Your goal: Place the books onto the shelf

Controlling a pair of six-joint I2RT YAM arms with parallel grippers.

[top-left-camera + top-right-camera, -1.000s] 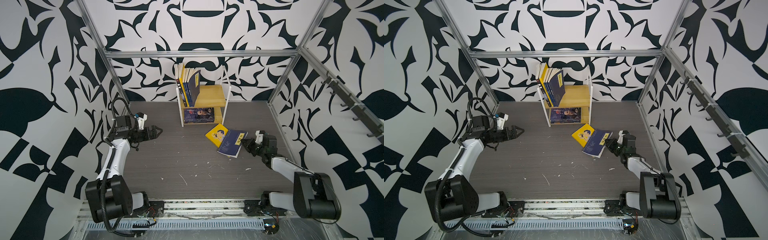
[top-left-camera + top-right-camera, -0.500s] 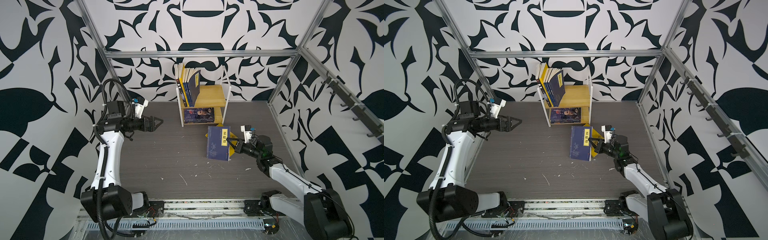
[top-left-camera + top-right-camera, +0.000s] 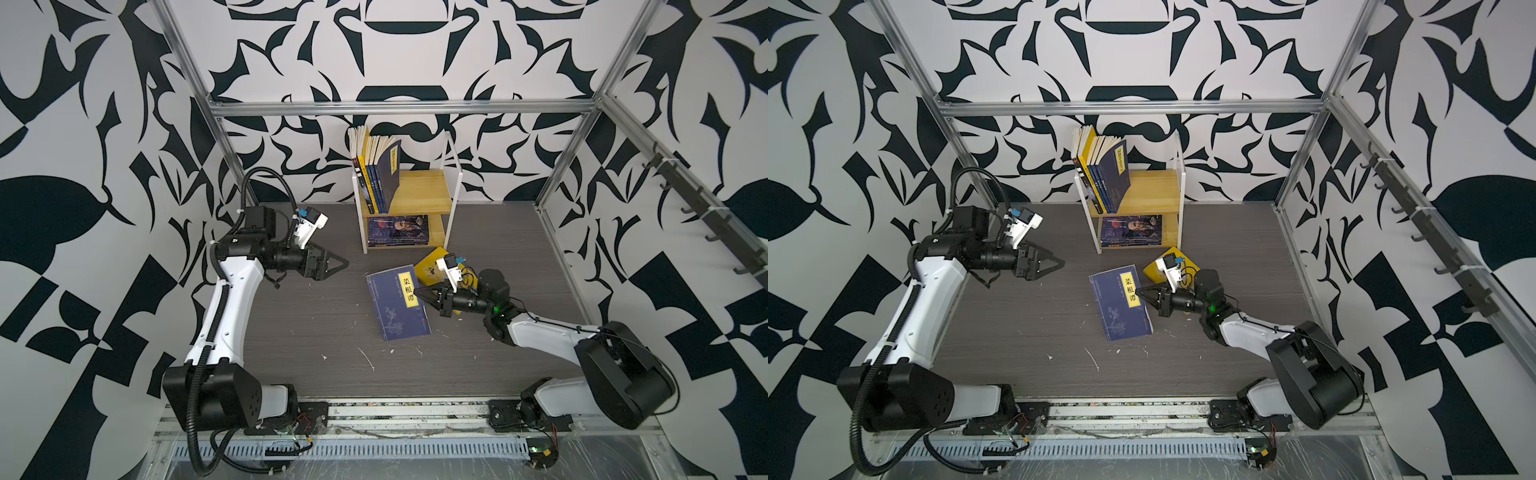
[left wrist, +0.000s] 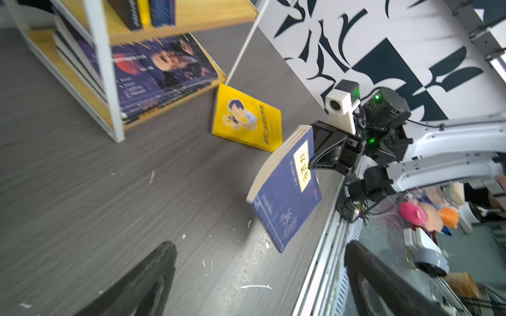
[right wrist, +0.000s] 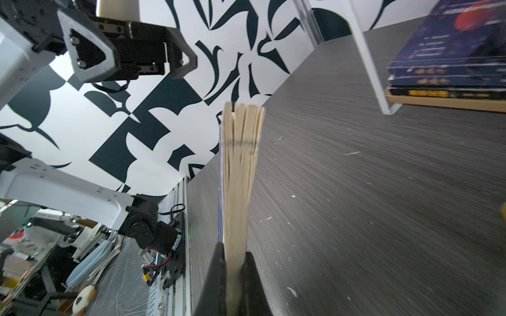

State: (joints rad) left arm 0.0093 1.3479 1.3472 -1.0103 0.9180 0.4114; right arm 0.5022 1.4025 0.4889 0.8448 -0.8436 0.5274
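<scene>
Top views, both: item list.

1. right claw (image 3: 420, 292): clamped on navy book (image 3: 397, 303), grip at the edge beside the yellow title strip. Right wrist view: page block pinched btwn the two fingers (image 5: 213, 279), pages fanning slightly at the far end.
2. navy book: front cover up, tilted. Left wrist view shows it raised off the desk (image 3: 311, 316) on the claw side; can't tell if the low corner touches. Pos.: desk ctr, in front of shelf (image 3: 426, 189).
3. left claw (image 3: 337, 264): jaws wide, empty. Hovers above desk, left of shelf, tips toward ctr, well apart from navy book.
4. shelf: back ctr, against the wall. Top tier: upright row (image 3: 380, 170) at left end, leaning, navy + yellow spines, outermost a navy w/ yellow strip. Lower tier: flat stack (image 3: 397, 228) of navy books, portrait cover on top.
5. yellow book (image 3: 428, 266): cartoon cover up, lies on desk just in front of shelf's right front leg, near the right claw's wrist, which partly hides it in the top views.
6. scraps (image 3: 365, 359): small white bits scattered on desk, nearer the front.
</scene>
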